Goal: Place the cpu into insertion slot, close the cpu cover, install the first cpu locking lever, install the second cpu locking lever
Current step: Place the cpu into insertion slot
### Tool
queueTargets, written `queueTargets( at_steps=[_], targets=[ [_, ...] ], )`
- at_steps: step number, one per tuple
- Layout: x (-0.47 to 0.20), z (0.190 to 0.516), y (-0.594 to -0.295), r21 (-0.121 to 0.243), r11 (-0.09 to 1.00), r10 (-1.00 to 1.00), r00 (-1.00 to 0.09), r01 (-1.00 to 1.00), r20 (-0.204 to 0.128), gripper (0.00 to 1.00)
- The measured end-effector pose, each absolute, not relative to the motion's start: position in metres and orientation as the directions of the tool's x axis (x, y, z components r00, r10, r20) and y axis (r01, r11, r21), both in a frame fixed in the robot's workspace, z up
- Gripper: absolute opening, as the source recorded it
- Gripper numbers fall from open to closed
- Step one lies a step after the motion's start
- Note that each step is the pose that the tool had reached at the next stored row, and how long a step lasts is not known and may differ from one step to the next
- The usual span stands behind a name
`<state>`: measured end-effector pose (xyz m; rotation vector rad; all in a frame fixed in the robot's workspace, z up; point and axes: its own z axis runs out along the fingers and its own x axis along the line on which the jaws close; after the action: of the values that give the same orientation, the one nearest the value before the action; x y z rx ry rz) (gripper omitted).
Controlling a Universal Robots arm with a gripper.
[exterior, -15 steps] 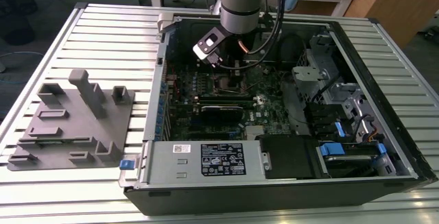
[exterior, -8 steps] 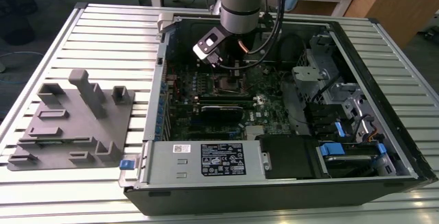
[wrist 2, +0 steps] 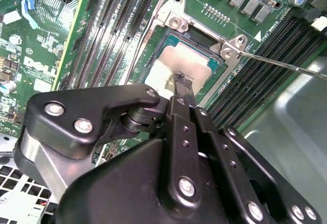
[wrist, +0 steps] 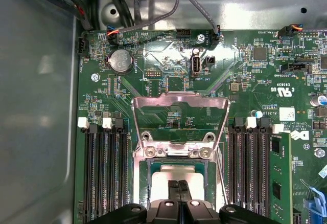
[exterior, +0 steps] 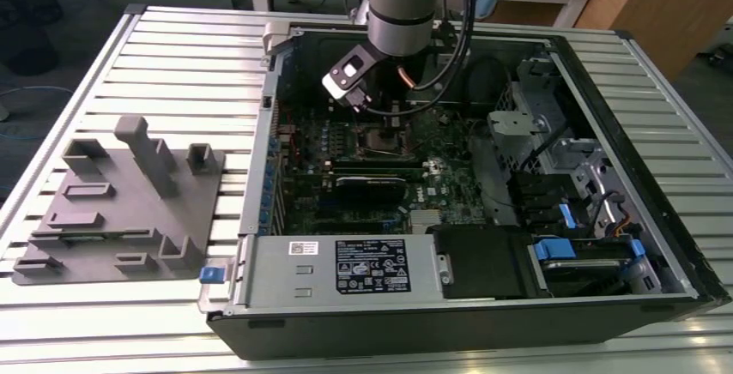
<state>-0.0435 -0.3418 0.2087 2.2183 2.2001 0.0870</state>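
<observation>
The cpu (wrist 2: 166, 65) lies flat in the insertion slot (wrist 2: 204, 38), its pale metal top showing in both wrist views (wrist: 176, 173). The cpu cover (wrist: 180, 99) stands swung open behind the slot, the board visible through its cut-out. My gripper (wrist: 179, 184) is shut, the two fingers pressed together with their tips at the cpu's top (wrist 2: 181, 78); I cannot tell if they touch it. A thin wire locking lever (wrist 2: 286, 66) sticks out sideways from the socket's corner, unlatched. In the exterior view the gripper (exterior: 364, 104) hangs inside the case over the socket.
Long black memory slots (wrist: 104, 173) flank the socket on both sides, one holding a green module (wrist: 280, 178). The open computer case (exterior: 458, 327) lies on a slatted table, with a grey holder fixture (exterior: 115, 211) at the exterior view's left. Cables (exterior: 458, 65) hang near the arm.
</observation>
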Motion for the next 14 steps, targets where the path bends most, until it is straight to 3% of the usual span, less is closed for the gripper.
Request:
queueTargets(
  at_steps=[14],
  targets=[
    [-0.0488,0.2011,-0.3399,0.051,-0.009,1.0,0.008,0.999,0.028,0.1]
  ],
)
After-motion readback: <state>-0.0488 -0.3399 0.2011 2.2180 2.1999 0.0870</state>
